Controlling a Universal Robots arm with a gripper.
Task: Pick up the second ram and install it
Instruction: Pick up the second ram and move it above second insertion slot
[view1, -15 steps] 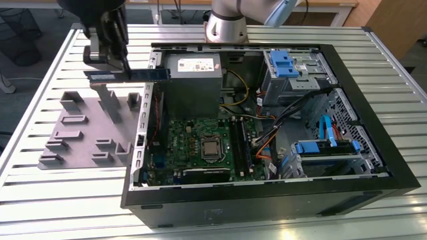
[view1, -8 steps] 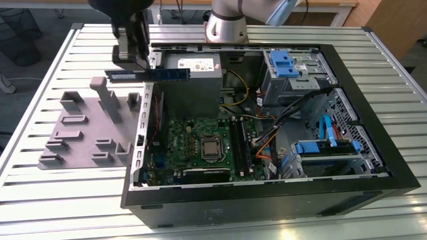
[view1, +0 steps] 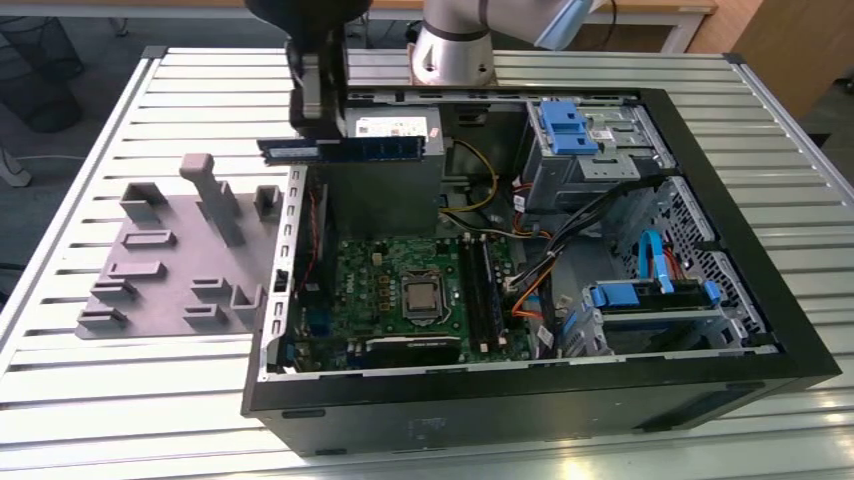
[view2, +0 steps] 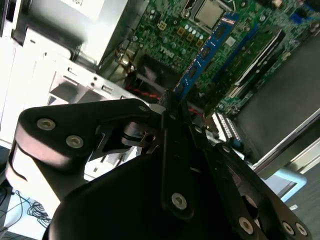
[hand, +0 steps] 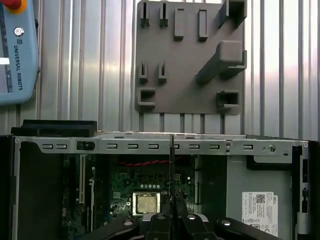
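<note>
— Where's the second ram (view1: 344, 149)?
— Clamped near its middle between the closed fingers (view2: 175, 145), hanging above the open computer case (view1: 534, 405).
— Inside the case?
— Green motherboard (view1: 380, 290), drive cages (view1: 594, 150), loose cables (view1: 577, 228).

Looks like a pale, slatted metal surface (view1: 747, 130). Bears an open black computer case (view1: 534, 400) lying on its side directly beneath the tool (view1: 310, 140). Also carries a grey fixture plate (hand: 187, 70) with upright blocks, flat just beyond the case wall nearest the tool, and a blue-grey pendant (hand: 17, 55) well apart from it.
</note>
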